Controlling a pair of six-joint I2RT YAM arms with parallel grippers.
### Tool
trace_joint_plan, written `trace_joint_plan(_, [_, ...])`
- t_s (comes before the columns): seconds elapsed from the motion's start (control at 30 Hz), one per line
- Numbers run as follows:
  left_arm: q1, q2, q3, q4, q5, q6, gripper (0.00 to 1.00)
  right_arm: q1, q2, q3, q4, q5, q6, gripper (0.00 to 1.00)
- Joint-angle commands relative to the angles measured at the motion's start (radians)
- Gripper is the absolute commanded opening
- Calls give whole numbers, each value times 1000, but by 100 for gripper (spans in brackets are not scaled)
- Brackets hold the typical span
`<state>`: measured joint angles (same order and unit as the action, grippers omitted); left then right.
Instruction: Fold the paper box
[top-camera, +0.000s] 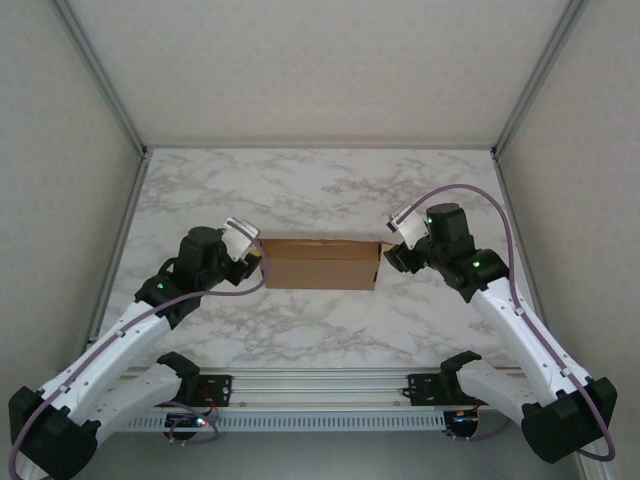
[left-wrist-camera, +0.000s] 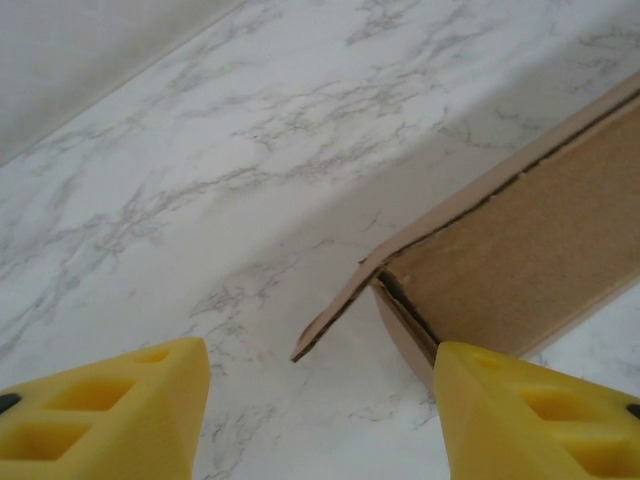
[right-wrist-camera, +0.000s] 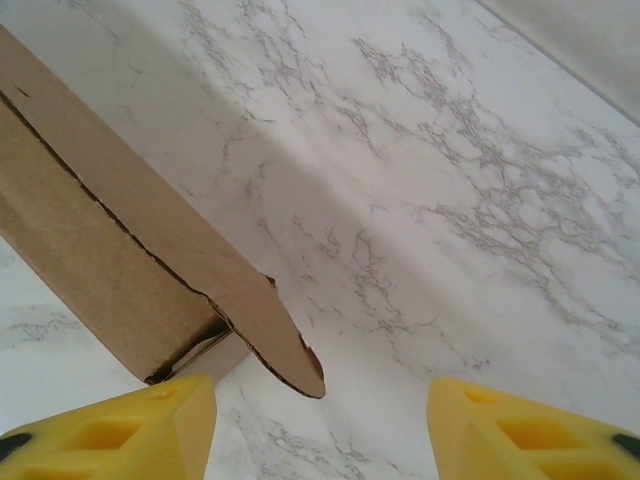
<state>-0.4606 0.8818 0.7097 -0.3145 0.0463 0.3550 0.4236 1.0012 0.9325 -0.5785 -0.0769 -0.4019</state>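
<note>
Paper box (top-camera: 322, 264), plain brown, lies btwn L gripper (left-wrist-camera: 320, 395) & R gripper (right-wrist-camera: 320, 420), both w/ fingers spread, grasping nothing.

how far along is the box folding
Done: the paper box already lies as a rectangular tube on the table. In hand: left gripper and right gripper sit open at its ends, gripping nothing. Left: the left end flap and right end flap jut out, untucked.

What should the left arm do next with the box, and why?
Likely ease the left gripper forward to press the loose end flap shut: the paper box is formed, but that flap sticks out just ahead of its open jaws.
</note>
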Motion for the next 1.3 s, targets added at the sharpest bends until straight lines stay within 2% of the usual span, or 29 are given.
trace_joint_plan(0.0, [10, 6, 29, 13, 38, 22, 62, 6, 14, -8, 27, 10, -12, 58])
trace_joint_plan(0.63, [43, 146, 106, 44, 83, 52, 52, 7, 109, 43, 19, -37, -6, 43])
trace_joint_plan(1.03, [54, 184, 137, 44, 150, 26, 29, 7, 149, 85, 3, -98, 23, 22])
trace_joint_plan(1.27, [56, 197, 151, 37, 199, 21, 18, 7, 169, 92, -1, -124, 37, 19])
